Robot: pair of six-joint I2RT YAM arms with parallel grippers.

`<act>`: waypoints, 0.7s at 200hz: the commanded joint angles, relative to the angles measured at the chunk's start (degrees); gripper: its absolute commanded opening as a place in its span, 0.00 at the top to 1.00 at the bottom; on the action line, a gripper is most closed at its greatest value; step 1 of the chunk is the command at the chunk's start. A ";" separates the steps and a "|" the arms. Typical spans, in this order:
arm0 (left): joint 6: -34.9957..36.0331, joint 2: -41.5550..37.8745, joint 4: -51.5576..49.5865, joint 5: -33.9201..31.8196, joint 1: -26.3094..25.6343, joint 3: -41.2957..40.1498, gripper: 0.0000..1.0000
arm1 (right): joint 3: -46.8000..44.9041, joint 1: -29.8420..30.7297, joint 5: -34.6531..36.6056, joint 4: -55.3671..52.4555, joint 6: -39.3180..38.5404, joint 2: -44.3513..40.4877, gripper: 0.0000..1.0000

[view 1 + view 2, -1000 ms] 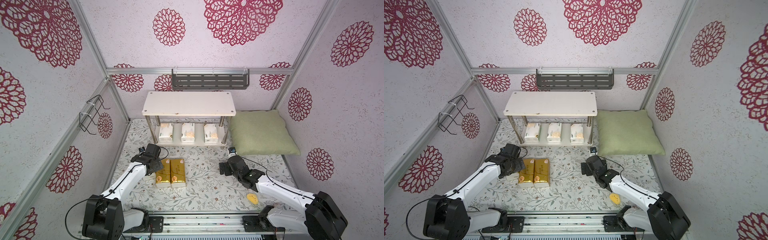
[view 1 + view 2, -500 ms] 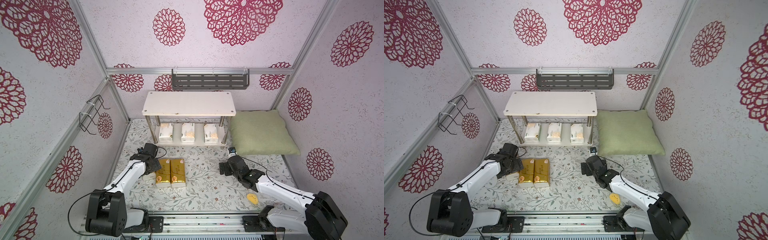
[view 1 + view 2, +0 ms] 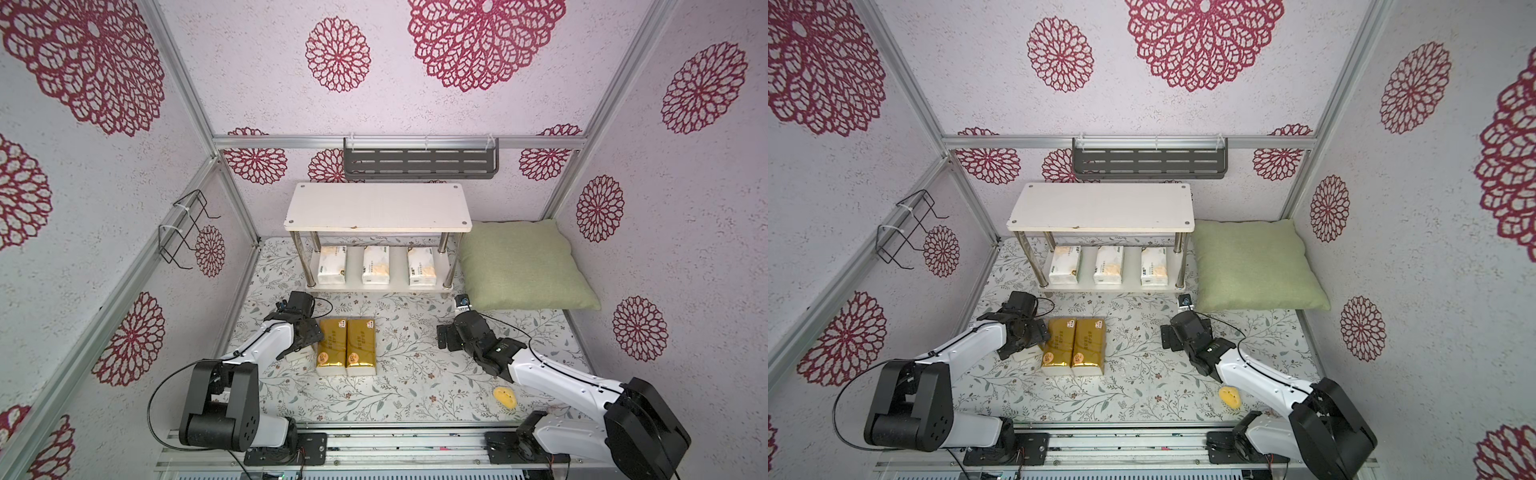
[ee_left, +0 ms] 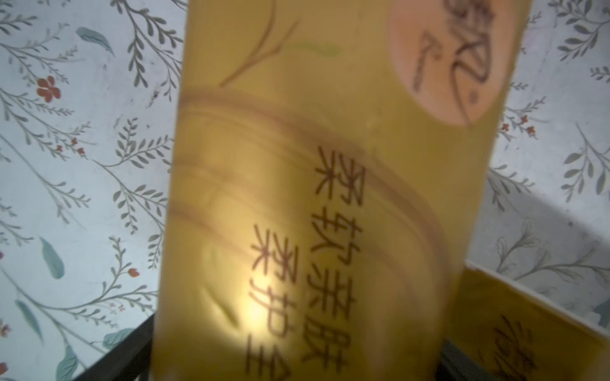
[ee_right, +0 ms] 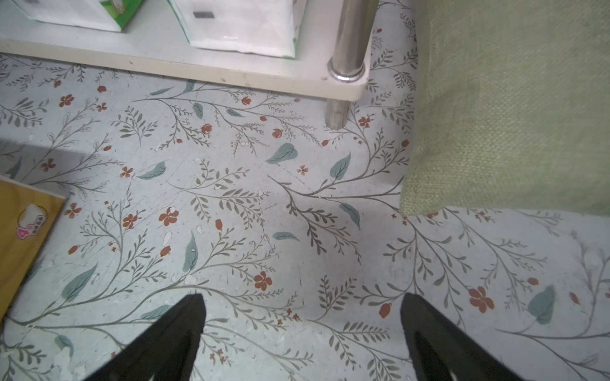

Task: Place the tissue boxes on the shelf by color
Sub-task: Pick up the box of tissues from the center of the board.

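Two-tier shelf [image 3: 378, 208]: stands at the back of the counter [image 3: 415, 374]; its top board is bare and its lower board is filled.
Green pillow [image 3: 519, 266]: lies just beside the shelf and has no part in the sorting.
Left hand [image 3: 302, 345]: low over the third gold pack, fingers spread wide astride it. A dark finger shows at each side of the pack in the wrist view, and I judge there is no squeeze on it yet.
Right hand [image 5: 302, 298]: spread, nothing between the fingers, hanging over bare counter near the shelf's front leg, between the gold packs and the pillow.
White packs [image 3: 376, 264]: three in a row on the lower board, each apart from its neighbour. That colour looks finished, so about half the job is done.
Gold packs [image 3: 360, 345]: two lie touching side by side on the counter in front of the shelf, with neither hand on them.
Third gold pack [image 4: 330, 198]: just beside those two, under the left hand; only its white end shows in both top views.
Gold remaining: all three are off the shelf; the bare top board looks like their place.
Yellow lump [image 3: 505, 397]: small, on the counter by the right arm; what it is I cannot tell.
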 commanded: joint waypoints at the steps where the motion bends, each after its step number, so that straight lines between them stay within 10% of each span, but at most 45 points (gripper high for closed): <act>1: -0.51 -0.24 2.38 0.44 0.23 -0.71 0.00 | 1.66 0.25 0.13 0.54 -0.81 -0.16 0.01; 140: -5.41 -17.76 -8.79 -9.80 -0.57 1.06 0.23 | 2.62 0.51 0.21 -1.33 -0.23 -1.29 0.01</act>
